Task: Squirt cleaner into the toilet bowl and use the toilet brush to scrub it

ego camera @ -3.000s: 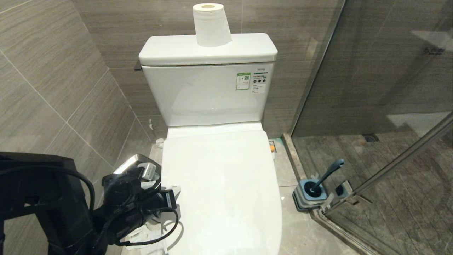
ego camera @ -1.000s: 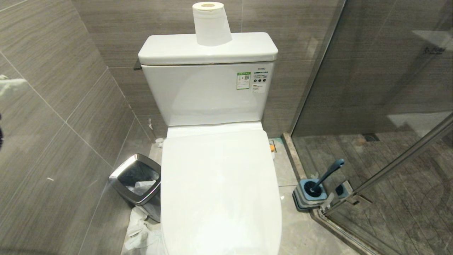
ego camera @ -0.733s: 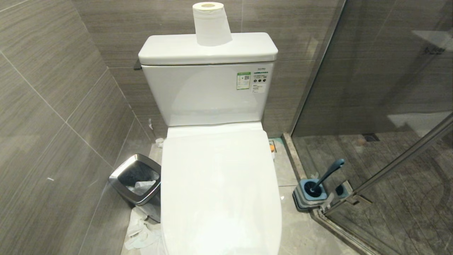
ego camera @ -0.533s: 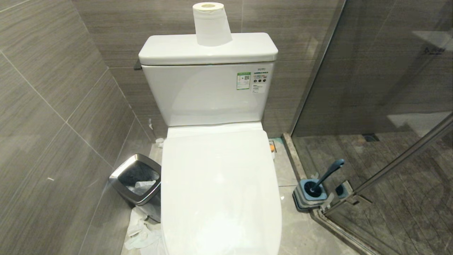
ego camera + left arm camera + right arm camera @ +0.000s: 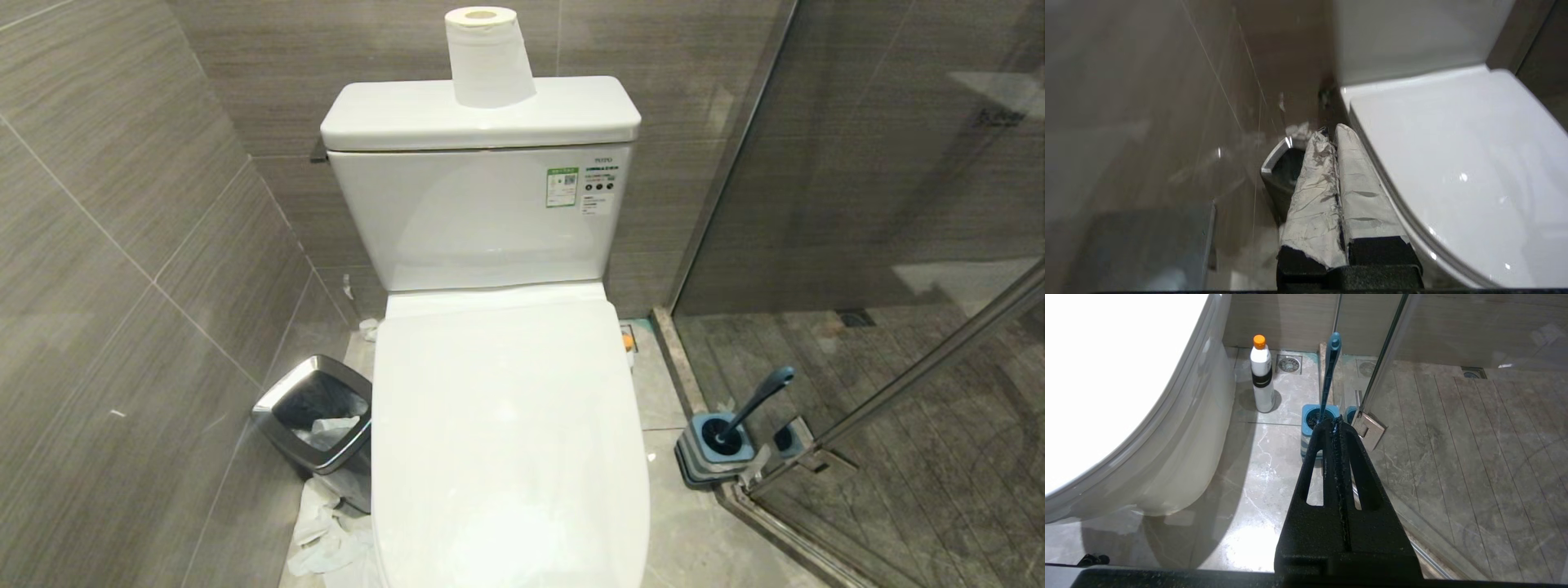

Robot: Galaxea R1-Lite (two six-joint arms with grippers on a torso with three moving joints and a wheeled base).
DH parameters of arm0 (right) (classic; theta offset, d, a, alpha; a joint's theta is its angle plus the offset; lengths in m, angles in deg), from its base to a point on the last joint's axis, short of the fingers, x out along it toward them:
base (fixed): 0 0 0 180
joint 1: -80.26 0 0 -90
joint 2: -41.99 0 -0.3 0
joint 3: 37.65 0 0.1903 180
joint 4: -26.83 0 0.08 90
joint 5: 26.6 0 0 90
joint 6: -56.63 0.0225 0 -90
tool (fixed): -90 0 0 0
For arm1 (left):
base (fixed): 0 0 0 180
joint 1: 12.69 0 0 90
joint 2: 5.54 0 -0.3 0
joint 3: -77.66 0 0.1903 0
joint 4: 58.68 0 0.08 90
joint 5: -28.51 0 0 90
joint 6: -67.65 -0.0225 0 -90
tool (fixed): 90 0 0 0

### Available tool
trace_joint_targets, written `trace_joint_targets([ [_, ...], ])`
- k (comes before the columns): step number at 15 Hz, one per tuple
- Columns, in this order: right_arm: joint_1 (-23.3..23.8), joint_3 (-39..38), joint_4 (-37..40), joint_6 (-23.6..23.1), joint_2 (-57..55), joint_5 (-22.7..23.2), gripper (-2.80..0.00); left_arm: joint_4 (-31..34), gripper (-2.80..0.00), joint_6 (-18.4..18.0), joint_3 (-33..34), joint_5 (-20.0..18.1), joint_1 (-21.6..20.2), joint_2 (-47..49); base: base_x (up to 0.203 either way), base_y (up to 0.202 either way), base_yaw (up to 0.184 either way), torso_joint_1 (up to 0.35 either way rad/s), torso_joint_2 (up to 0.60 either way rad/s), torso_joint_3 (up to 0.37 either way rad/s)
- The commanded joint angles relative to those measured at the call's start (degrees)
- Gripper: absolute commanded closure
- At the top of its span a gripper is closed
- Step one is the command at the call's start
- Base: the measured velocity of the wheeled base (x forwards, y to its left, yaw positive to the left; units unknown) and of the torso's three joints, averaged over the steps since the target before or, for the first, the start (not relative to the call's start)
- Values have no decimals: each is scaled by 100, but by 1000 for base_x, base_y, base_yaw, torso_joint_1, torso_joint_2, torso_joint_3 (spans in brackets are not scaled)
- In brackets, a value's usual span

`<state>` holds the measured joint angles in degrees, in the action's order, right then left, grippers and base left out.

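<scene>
Grey-tiled bathroom: toilet lid (image 5: 506, 425) down, toilet brush (image 5: 755, 404) in holder (image 5: 712, 457), so both empty grippers, left gripper (image 5: 1331, 136) and right gripper (image 5: 1336, 425), rest closed

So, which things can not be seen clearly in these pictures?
- Oval white toilet bowl: hidden in every view under the closed white seat lid.
- Black bristle head of the slate-blue toilet brush: inside the square holder.
- Small tank label: print too small, head view.
</scene>
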<state>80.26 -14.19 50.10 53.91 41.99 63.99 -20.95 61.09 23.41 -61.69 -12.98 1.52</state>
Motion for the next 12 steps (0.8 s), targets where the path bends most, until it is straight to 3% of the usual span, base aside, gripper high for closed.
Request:
trace_joint_targets([
  [1,0,-1,-7,-9,-9,2,0,-93,0,-24,960,8,3,-598,0,0,0,0,0,0],
  [6,0,-1,1,-1,-9,2,0,-1654,0,-323,3038,81,11,-691,0,0,0,0,0,0],
  [8,0,-1,1,-1,-9,2,0,-1676,0,-399,3091,-106,12,-697,0,0,0,0,0,0],
  [9,0,-1,1,-1,-9,2,0,-1391,0,-327,3079,-178,13,-698,0,0,0,0,0,0],
  [12,0,-1,-8,-1,-9,2,0,-1295,0,189,3052,-169,17,-698,0,0,0,0,0,0],
])
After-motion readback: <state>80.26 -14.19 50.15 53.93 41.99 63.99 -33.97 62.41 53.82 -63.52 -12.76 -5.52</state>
